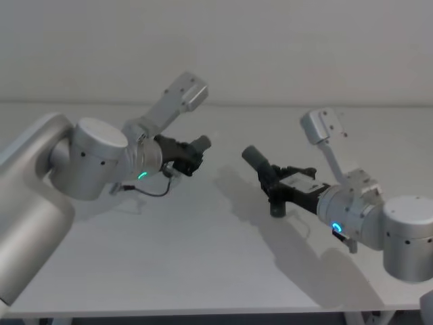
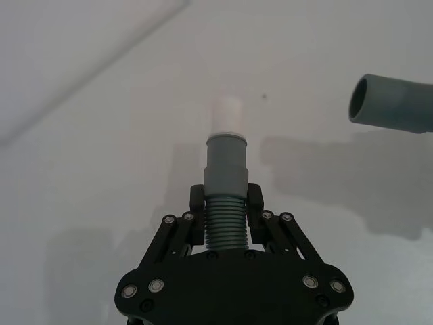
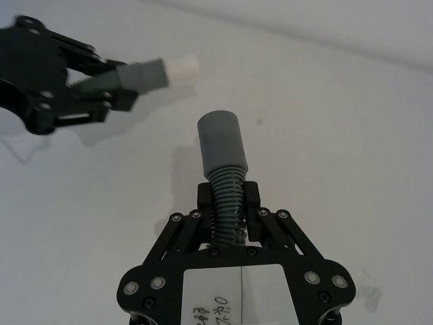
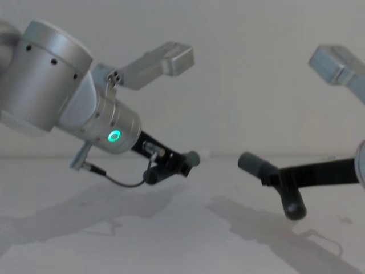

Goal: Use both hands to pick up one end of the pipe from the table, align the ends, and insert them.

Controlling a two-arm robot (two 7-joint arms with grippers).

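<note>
- Left gripper clamped one pipe piece by its ribs, white tip beyond the fingers.
- Right gripper clamped the other piece likewise, above the table.
- Aligning seemed underway; the ends were apart, next needing squaring, then pushing together.

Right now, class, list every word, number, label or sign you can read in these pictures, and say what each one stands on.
White label on the right gripper, which is shut on its pipe piece: dark handwritten marks, partly cut off at the picture's edge, too unclear to read.
Left gripper, shut on the white-tipped pipe piece, and the table: no text on them.
</note>
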